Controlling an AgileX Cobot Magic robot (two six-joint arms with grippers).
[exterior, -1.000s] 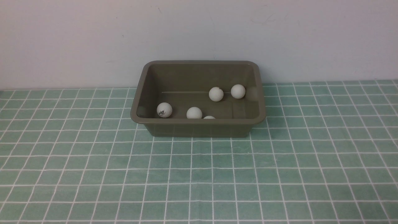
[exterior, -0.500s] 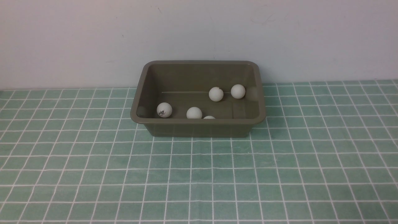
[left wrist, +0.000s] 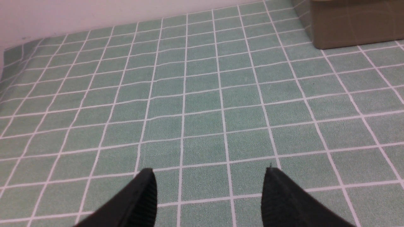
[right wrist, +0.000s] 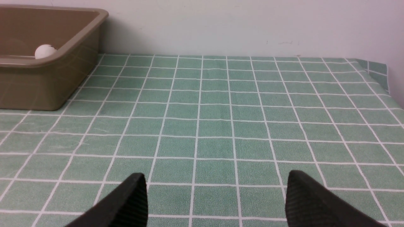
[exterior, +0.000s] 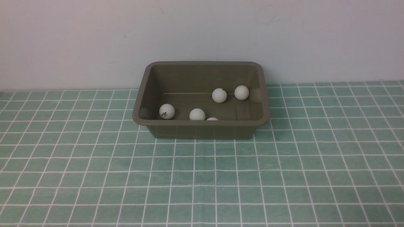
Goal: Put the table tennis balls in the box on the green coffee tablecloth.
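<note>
**Currently: balls boxed, both grippers idle**

Nearest: left gripper (left wrist: 208, 197) and right gripper (right wrist: 216, 200), jaws wide, holding nothing, parked clear over the cloth (exterior: 202, 183). Farther, at 12 o'clock: box (exterior: 202, 130) against the wall; five balls (exterior: 197, 114) visible inside, likely finished.

Olive-brown box (exterior: 202, 129), white balls (exterior: 219, 95) inside, one ball (exterior: 166, 111) with a small dark printed logo, mint-green tablecloth (exterior: 284, 176) with a grid of thin white lines, pale grey-white wall (exterior: 94, 37), black fingers (right wrist: 132, 201)
</note>
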